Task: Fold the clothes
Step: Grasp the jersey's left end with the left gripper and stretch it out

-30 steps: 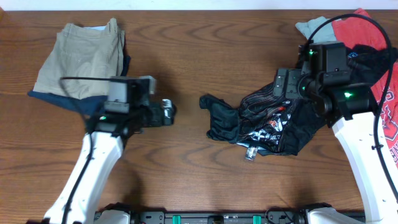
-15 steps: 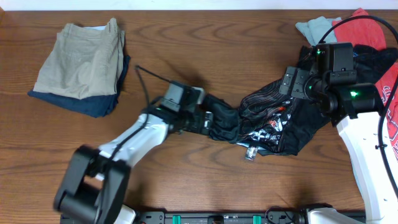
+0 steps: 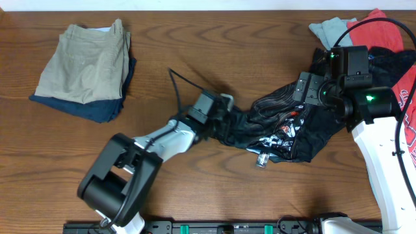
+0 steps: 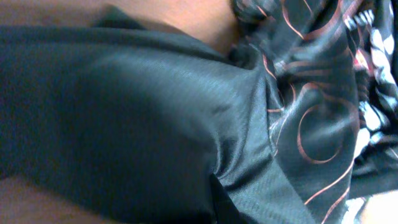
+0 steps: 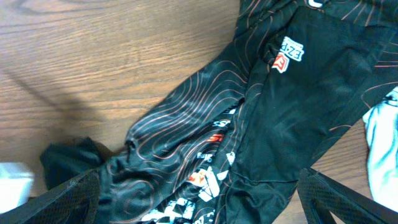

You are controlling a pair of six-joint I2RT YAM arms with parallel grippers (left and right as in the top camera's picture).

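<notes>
While the black cycling jersey (image 3: 286,130) lies crumpled on the wooden table (image 3: 195,52) right of centre, the left gripper (image 3: 226,121) has its jaws closed on its left end; the right gripper (image 3: 304,90) hangs over it, jaws wide

Change over the last second. The left arm is stretching rightward across the table (image 3: 195,39) from its earlier place at left-centre. It is bringing the left gripper (image 3: 227,122) onto the left end of the black jersey (image 3: 286,127). The jaws, earlier wide apart, are now closing on the fabric, which is filling the left wrist view. The sleeve tip, once lying bare, is now being covered. The right gripper (image 3: 298,91) is sitting slightly further right than before.
</notes>
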